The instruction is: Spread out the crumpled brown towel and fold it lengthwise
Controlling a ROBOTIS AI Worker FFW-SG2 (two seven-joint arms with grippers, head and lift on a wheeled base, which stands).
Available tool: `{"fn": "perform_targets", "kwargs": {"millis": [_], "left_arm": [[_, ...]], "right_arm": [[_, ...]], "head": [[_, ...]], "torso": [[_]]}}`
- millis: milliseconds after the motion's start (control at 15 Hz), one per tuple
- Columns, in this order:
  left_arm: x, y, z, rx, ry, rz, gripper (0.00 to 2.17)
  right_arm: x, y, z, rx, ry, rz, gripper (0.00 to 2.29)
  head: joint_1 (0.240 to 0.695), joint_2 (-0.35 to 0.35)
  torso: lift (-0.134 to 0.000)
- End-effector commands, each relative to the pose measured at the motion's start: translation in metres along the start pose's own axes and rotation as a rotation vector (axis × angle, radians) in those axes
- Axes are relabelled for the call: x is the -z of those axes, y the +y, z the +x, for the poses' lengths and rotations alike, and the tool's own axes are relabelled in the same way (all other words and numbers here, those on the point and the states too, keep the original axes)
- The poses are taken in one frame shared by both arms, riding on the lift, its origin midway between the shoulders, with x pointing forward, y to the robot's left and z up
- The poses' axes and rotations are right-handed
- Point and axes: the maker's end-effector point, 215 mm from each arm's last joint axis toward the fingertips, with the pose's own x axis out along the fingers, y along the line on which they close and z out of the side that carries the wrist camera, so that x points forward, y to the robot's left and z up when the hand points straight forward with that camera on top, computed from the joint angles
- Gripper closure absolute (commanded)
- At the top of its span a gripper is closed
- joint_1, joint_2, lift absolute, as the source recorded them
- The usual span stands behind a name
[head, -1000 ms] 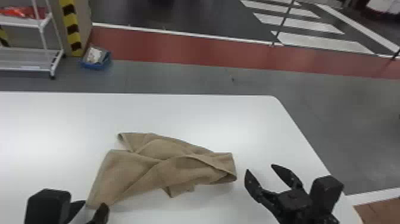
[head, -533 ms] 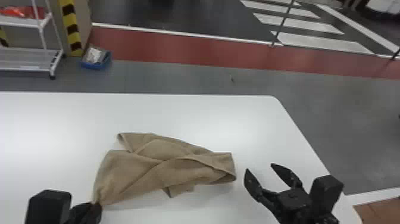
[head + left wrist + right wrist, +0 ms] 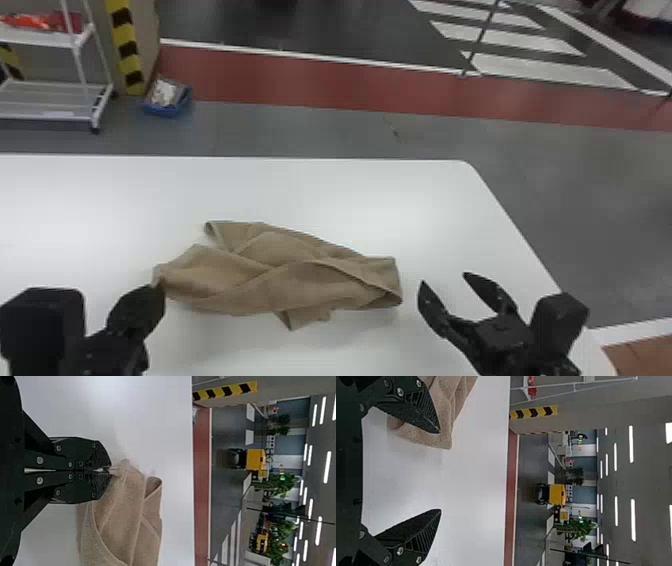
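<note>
Mostly, folds hide the inner layers of the brown towel (image 3: 300,280), crumpled on the white table (image 3: 350,200) in crossing diagonal bands. One corner's tip is lost between the closed fingers of the left gripper (image 3: 159,290), over the table. Nearer the table's right edge, the right gripper (image 3: 444,278) has its fingers spread apart.

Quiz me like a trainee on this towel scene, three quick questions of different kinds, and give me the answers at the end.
1. Multiple choice: What is the left gripper closed on?
a) a blue container
b) the brown towel
c) nothing
2. True or false: The right gripper has its fingers pressed together.
3. Fill in the blank: The table that the towel lies on is ____ in colour.

Key: 1. b; 2. false; 3. white
</note>
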Motion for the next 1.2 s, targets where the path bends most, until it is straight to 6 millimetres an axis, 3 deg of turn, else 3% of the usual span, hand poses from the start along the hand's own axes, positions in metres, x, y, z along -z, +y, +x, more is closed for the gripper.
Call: {"fn": "perform_targets", "kwargs": {"millis": [0,133,333,467,867,1067,1133], "left_arm": [[-0.057,0.005,-0.013,0.002,-0.143,-0.051,1.63],[-0.092,0.011,-0.021,0.001,-0.243,-0.085,1.63],[-0.117,0.008,-0.027,0.034,-0.333,-0.128,1.63],[-0.125,0.007,-0.03,0.046,-0.355,-0.128,1.63],[-0.127,0.002,-0.029,0.066,-0.358,-0.125,1.63],[-0.128,0.008,-0.03,0.058,-0.361,-0.113,1.63],[-0.129,0.009,-0.03,0.058,-0.361,-0.113,1.63]], "right_arm": [[0.0,0.001,0.001,-0.003,0.002,0.001,0.19],[0.007,0.009,0.0,-0.042,0.025,0.006,0.19],[0.017,0.02,0.001,-0.077,0.057,0.015,0.19],[0.021,0.028,0.004,-0.089,0.072,0.022,0.19],[0.034,0.095,0.029,-0.195,0.107,-0.017,0.27],[0.044,0.106,0.037,-0.199,0.13,-0.051,0.35],[0.05,0.104,0.039,-0.195,0.147,-0.062,0.52]], "head": [[0.695,-0.245],[0.695,-0.235],[0.695,-0.203],[0.695,-0.198],[0.695,-0.137],[0.695,-0.1],[0.695,-0.083]], "torso": [[-0.124],[-0.124],[-0.124],[-0.124],[-0.124],[-0.124],[-0.124]]}}
